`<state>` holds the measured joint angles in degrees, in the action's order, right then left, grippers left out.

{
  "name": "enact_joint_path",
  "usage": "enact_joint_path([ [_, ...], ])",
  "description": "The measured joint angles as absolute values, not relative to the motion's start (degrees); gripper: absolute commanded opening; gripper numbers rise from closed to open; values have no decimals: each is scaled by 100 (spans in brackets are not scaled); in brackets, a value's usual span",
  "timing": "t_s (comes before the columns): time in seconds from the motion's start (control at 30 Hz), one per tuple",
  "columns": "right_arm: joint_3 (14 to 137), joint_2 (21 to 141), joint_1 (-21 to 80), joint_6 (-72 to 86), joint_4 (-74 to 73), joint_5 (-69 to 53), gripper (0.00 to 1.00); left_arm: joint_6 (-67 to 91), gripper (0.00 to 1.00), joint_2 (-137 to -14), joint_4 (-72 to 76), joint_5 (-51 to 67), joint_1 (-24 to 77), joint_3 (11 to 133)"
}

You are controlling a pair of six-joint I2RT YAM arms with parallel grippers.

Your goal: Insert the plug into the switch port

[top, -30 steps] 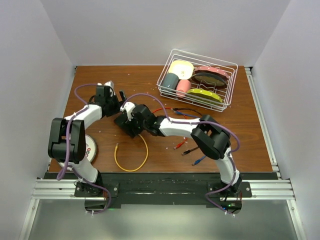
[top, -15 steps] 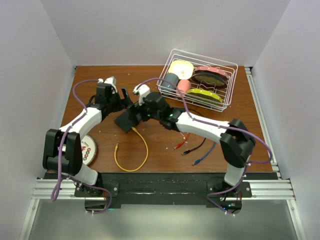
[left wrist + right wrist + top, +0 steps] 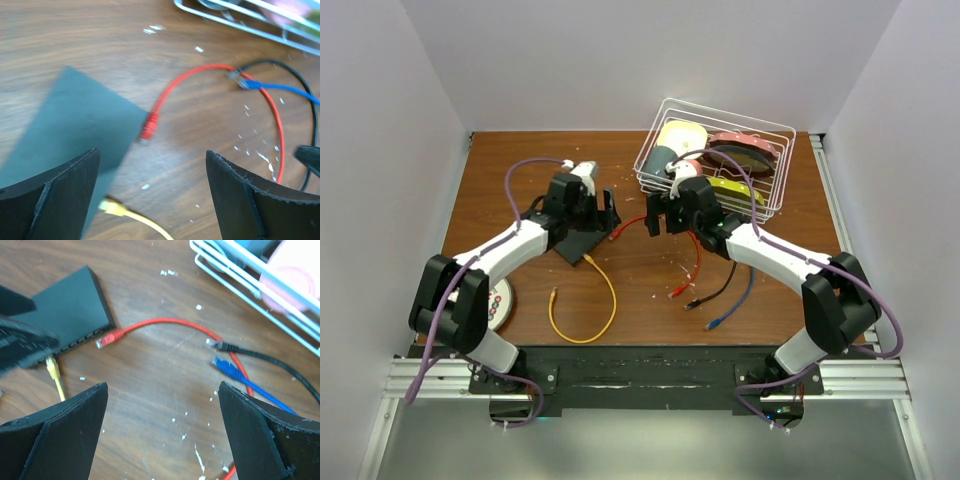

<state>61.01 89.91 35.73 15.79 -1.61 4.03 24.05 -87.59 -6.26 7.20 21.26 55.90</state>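
Resting left of centre on the tabletop: switch, yellow plug meeting its socket row, red plug just beside the same edge. Left gripper: wide, empty, over the switch's right end. Right gripper: wide, empty, withdrawn from the switch since a second ago, now near the white basket.

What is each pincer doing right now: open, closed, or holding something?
Left pincer: open, holding nothing.
Right pincer: open, holding nothing.
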Motion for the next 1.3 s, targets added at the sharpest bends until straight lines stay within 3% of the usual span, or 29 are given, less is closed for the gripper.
enact_joint_path([
  [0.4, 5741, 8925, 3492, 1859, -432, 696, 91, 1929, 85, -9430, -591, 646, 3494, 5999],
  [0.8, 5402, 8409, 2630, 2204, -475, 775, 89, 1809, 80, -9524, 62, 711, 4683, 5725],
  [1.3, 4915, 8128, 1809, 2552, -410, 172, 89, 1844, 64, -9810, 908, 307, 5625, 5159],
])
